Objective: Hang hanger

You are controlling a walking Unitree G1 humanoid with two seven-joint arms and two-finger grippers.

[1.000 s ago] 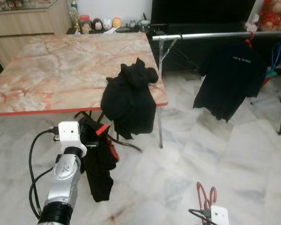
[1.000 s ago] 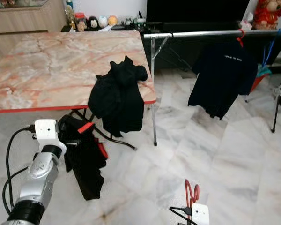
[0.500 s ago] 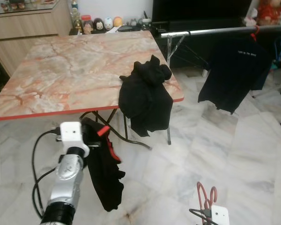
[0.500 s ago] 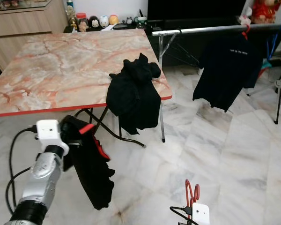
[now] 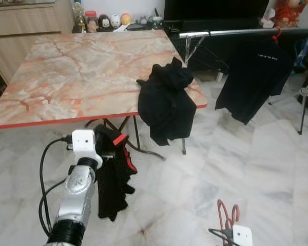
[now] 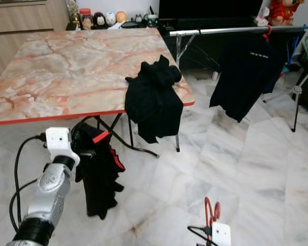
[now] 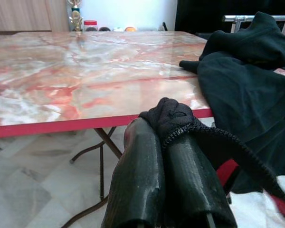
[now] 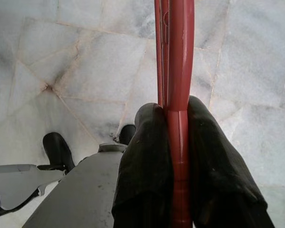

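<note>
My left gripper (image 7: 164, 130) is shut on a black garment (image 5: 112, 179), which hangs from it over the floor just in front of the table's near edge. Red trim shows on the fabric. Low at the right, my right gripper (image 8: 173, 118) is shut on a red hanger (image 8: 175, 47) (image 5: 227, 215), whose loops stand up above the wrist. A silver clothes rail (image 5: 236, 32) runs at the back right. A black T-shirt (image 5: 251, 72) hangs from it on a red hanger (image 5: 275, 35).
A marble-topped table (image 5: 77, 72) with a red edge stands ahead on the left, with another black garment (image 5: 167, 100) draped over its near right corner. Folding legs (image 5: 136, 146) show beneath it. A stand leg (image 5: 303, 97) is at far right. Marble floor (image 5: 236, 164) lies between.
The whole view has shifted as the camera moved, so table and rail sit differently in the picture. The hanging garment has swung a little. Both grippers keep their hold.
</note>
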